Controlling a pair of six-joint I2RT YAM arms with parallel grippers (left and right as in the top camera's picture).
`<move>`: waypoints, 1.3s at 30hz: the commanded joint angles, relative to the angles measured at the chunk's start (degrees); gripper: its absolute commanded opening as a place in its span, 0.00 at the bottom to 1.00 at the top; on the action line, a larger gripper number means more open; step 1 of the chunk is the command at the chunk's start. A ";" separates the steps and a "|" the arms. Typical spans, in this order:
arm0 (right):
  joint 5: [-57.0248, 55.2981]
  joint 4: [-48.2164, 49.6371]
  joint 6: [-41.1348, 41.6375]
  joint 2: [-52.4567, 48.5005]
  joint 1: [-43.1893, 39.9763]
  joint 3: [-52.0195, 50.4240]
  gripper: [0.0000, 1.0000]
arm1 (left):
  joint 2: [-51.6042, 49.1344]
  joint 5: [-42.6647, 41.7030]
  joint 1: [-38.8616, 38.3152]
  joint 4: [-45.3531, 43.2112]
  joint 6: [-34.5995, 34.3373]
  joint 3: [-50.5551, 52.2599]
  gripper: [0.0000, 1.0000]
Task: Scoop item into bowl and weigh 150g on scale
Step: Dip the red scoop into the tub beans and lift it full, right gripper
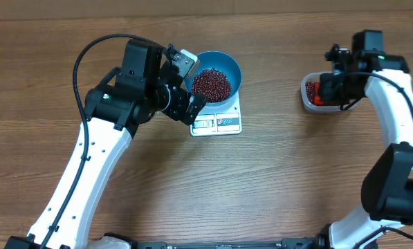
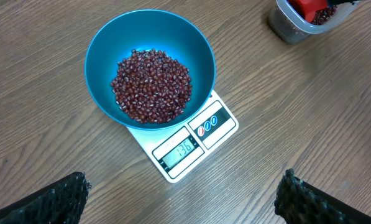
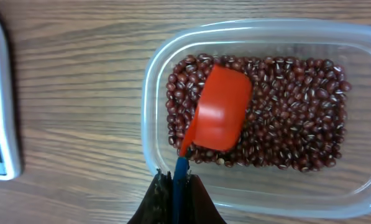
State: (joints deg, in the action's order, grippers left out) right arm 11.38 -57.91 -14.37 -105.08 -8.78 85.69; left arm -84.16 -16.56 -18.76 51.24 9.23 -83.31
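Beans (image 3: pixel 284 106): just ahead of the right fingers (image 3: pixel 149 205), in the tub (image 3: pixel 149 87), under and around the scoop (image 3: pixel 222 115).
Right fingers: pinched tight on the scoop handle; scoop points straight ahead.
Left fingers (image 2: pixel 54 199): wide apart, holding nothing, beside the bowl (image 2: pixel 104 43) on the scale (image 2: pixel 217 121).
Bowl from right fingers: well off to their left.

table (image 1: pixel 275 173): wood-grain top, matt, fine streaks.
bowl (image 2: pixel 104 56): blue plastic, smooth, soft sheen.
beans (image 2: pixel 151 86): dark red-brown, glossy skins, pale flecks.
scale (image 2: pixel 225 127): white plastic, smooth, slight gloss.
tub (image 3: pixel 153 81): clear plastic, glossy rim.
scoop (image 3: pixel 221 109): red plastic, smooth, satin.
left gripper (image 2: pixel 182 202) pads (image 2: pixel 54 199): black, coarse, matt.
arm shells (image 1: pixel 81 173): white plastic, glossy.
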 commanded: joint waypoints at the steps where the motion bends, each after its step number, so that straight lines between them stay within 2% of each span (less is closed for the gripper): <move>1: 13.64 0.22 -2.69 0.04 -3.41 -0.17 0.04 | 1.33 -0.87 -0.11 -0.09 1.07 -0.85 1.00; 5: 18.23 -0.39 -4.39 0.04 -5.73 -0.20 0.04 | 1.33 -0.87 -0.11 -0.09 1.07 -0.85 1.00; 21: 18.84 -1.84 -3.93 0.02 -10.51 -1.81 0.04 | 1.33 -0.87 -0.11 -0.11 1.07 -0.85 1.00; 28: 22.62 0.70 -3.85 0.00 -11.61 -5.84 0.04 | 1.33 -0.87 -0.11 -0.09 1.07 -0.85 1.00; 39: 30.23 0.50 -0.81 0.00 -16.57 -5.86 0.04 | 1.33 -0.87 -0.11 -0.09 1.07 -0.85 1.00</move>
State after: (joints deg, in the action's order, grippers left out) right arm 36.36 -56.97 -16.53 -105.08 -23.81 80.23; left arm -84.16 -16.56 -18.76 51.22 9.23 -83.31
